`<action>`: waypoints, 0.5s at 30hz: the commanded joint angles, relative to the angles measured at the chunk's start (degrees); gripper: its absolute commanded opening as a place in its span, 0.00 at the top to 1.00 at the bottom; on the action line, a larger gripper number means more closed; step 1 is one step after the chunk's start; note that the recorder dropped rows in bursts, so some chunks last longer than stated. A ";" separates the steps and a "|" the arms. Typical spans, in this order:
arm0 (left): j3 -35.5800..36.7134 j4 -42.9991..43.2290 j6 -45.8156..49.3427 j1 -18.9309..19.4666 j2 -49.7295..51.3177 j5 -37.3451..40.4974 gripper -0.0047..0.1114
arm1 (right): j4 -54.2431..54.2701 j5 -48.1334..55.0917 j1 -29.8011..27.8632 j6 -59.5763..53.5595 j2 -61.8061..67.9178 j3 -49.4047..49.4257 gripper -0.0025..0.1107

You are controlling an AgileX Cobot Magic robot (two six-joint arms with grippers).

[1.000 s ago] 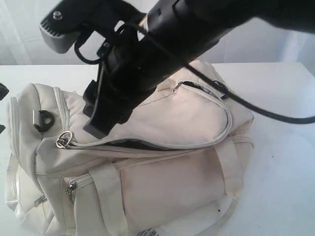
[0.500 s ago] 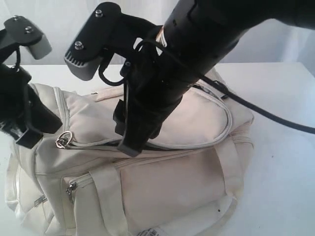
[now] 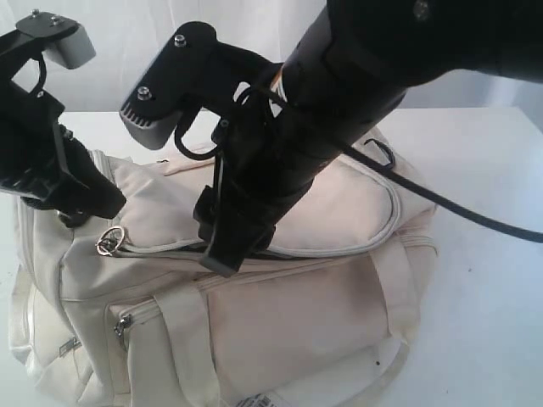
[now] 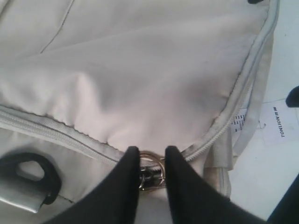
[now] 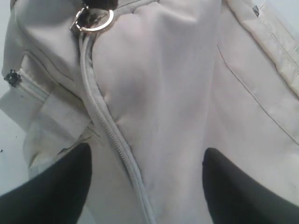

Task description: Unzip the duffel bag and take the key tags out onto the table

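1. Currently the bag [image 3: 297, 314] lies on its side on the table [image 3: 484, 322], and its main zip [image 3: 339, 252] is already partly open, to the right of the ring.
2. No view shows the key tags. They are judged to be inside the bag, behind this zip.
3. The ring pull [image 4: 152, 170] sits on the stretch of the zip nearest the left arm. In the exterior view the zip runs from the ring toward the right side of the bag, then curves up around the flap.
4. The left gripper [image 4: 152, 151] is the nearer one. Its jaws stand a narrow gap apart and the ring shows in that gap in the left wrist view. The jaws do not clamp the ring but only hang above it.
5. The right gripper [image 5: 147, 151] stands with its jaws wide apart and grips nothing. It straddles the flap and the zip partway along, with its tip at the seam in the exterior view.
6. The coming move turns on direction. The pull must travel along the zip axis, along the still-closed part beyond the ring and away from the right gripper, which is placed to hold the fabric down.
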 commanded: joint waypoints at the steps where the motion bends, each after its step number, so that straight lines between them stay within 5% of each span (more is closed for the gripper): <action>1: 2.35 -1.21 -0.56 0.26 0.04 0.43 0.43 | -0.26 -0.47 -0.11 1.26 -0.11 0.28 0.41; 4: 4.71 -1.21 -0.56 0.13 0.04 -3.32 0.32 | -0.26 -0.25 -0.11 1.54 -0.11 0.28 0.41; 15: 5.63 -1.21 -0.56 0.13 1.99 -6.81 0.31 | -0.26 0.28 -0.11 2.61 -0.11 0.28 0.41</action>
